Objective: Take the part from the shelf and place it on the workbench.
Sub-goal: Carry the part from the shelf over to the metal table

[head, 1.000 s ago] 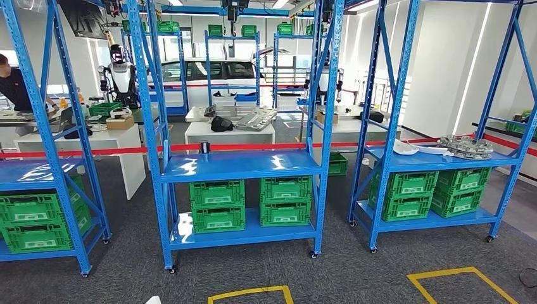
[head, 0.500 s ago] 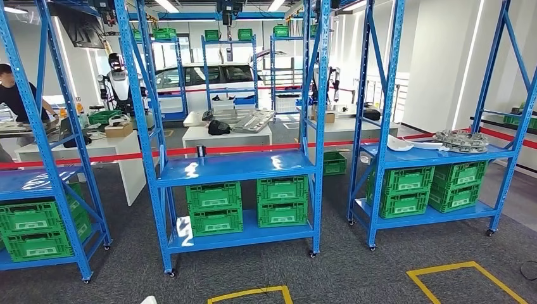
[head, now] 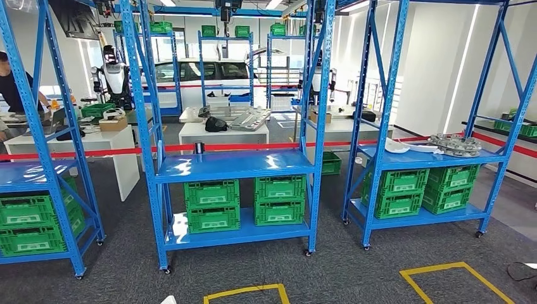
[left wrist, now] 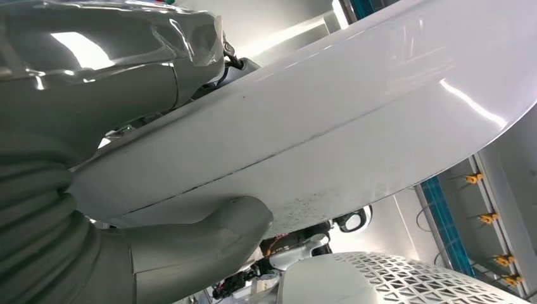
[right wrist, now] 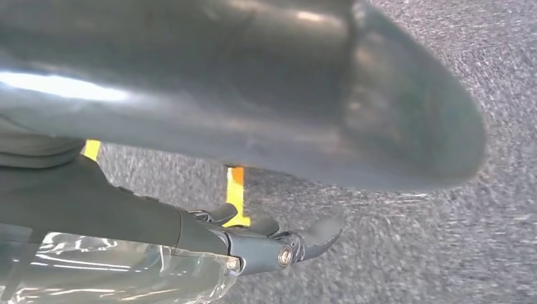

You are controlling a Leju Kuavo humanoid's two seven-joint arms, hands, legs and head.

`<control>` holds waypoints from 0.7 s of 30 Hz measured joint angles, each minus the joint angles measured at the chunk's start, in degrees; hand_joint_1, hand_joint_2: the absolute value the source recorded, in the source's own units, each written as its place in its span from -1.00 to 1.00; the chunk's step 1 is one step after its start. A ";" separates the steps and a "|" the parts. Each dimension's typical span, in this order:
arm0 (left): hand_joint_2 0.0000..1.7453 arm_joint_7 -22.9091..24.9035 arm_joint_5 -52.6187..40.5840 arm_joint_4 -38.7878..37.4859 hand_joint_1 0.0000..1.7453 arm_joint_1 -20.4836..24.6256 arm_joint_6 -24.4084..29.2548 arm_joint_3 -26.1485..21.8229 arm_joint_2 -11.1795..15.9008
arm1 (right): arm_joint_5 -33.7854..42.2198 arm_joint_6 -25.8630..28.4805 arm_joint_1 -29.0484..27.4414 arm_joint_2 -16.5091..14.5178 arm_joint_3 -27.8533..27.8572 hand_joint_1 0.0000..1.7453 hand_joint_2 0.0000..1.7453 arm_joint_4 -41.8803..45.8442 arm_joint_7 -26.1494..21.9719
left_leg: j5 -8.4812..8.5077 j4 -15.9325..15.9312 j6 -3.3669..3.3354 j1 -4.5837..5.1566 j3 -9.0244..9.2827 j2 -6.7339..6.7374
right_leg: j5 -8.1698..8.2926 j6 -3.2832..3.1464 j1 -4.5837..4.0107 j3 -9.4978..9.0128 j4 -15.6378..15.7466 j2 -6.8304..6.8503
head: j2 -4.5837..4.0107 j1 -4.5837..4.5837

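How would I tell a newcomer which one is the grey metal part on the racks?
Go to the rightmost blue steel rack, which has green plastic crates on its bottom shelf. On its middle shelf, toward the right end, lies the grey perforated metal part. Unlike the smooth white curved panels to its left, it is grey and full of holes.

Glossy smooth white part [left wrist: 354, 107], glossy blue metal shelf [head: 234, 166] (strong glare), matt rough grey carpet [right wrist: 443, 240]

The part [left wrist: 329, 120] is a long, glossy white curved panel, lying slantwise against the left hand [left wrist: 95, 209], thumb pressed under its edge.
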State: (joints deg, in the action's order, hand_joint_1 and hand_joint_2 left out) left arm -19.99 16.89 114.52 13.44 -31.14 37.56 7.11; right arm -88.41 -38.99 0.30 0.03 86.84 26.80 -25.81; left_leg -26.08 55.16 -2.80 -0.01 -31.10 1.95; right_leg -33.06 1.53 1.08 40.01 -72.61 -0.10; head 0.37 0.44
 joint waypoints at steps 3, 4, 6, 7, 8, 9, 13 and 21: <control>1.00 -0.10 -0.01 -0.05 1.00 0.16 0.15 0.05 0.02 | -0.12 -1.01 -0.32 0.07 0.21 -1.00 -1.00 0.09 -0.05 | -0.28 0.53 0.37 -0.07 -0.09 1.07 | 3.47 1.50 0.36 -3.57 7.06 0.99 | 0.00 -0.15; 1.00 -0.19 0.03 -0.05 1.00 0.31 0.17 0.06 0.02 | -0.15 -1.32 -0.20 0.08 0.28 -1.00 -1.00 0.24 -0.11 | -0.63 1.14 0.69 0.08 -0.30 1.46 | 4.72 1.76 0.39 -5.45 10.87 1.90 | 0.00 -0.25; 1.00 -0.36 0.24 -0.04 1.00 0.58 0.24 0.14 0.07 | -0.28 -1.87 0.09 0.02 0.38 -1.00 -1.00 0.66 -0.33 | -1.24 2.21 1.29 0.39 -0.76 2.25 | 5.88 1.27 0.31 -7.37 14.85 2.79 | 0.00 -0.21; 1.00 -0.44 0.38 -0.03 1.00 0.65 0.26 0.21 0.10 | -0.39 -2.06 0.15 -0.03 0.41 -1.00 -1.00 0.84 -0.46 | -1.41 2.53 1.50 0.51 -0.91 2.66 | 5.92 0.75 0.18 -7.38 15.16 2.52 | 0.00 -0.13; 1.00 -0.49 0.52 -0.03 1.00 0.67 0.28 0.28 0.14 | -0.51 -2.22 0.09 -0.08 0.43 -1.00 -1.00 0.96 -0.57 | -1.45 2.58 1.64 0.42 -0.91 3.08 | 6.01 0.26 0.24 -7.25 15.05 1.88 | 0.00 -0.01; 1.00 -0.53 0.65 -0.03 1.00 0.68 0.28 0.35 0.16 | -0.62 -2.32 0.00 -0.12 0.44 -1.00 -1.00 1.03 -0.67 | -1.71 2.79 1.86 0.27 -1.00 3.04 | 6.12 -0.06 0.33 -7.20 15.05 1.44 | 0.00 0.01; 1.00 -0.60 0.88 -0.03 1.00 0.71 0.29 0.45 0.34 | -0.74 -2.51 0.04 -0.18 0.48 -1.00 -1.00 1.40 -0.79 | -7.49 12.53 2.80 -0.41 -5.09 -0.96 | 6.53 -1.03 0.59 -7.06 15.10 -0.68 | 0.00 0.29; 1.00 -0.99 0.65 -0.03 1.00 0.70 1.26 0.40 0.86 | -1.11 -2.34 0.25 -0.68 0.72 -1.00 -1.00 1.36 -1.38 | -1.94 3.75 -0.31 0.20 -0.83 -6.52 | 7.09 -0.93 0.30 -6.89 15.17 -5.73 | -0.01 0.44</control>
State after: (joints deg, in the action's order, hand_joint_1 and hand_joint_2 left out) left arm -20.98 17.55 114.49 14.15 -29.88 37.95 7.97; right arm -89.51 -41.33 0.56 -0.66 87.56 28.16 -27.19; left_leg -28.02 58.91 -3.11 0.19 -31.93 -4.57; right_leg -25.97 0.60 1.38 33.12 -57.44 -5.83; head 0.37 0.88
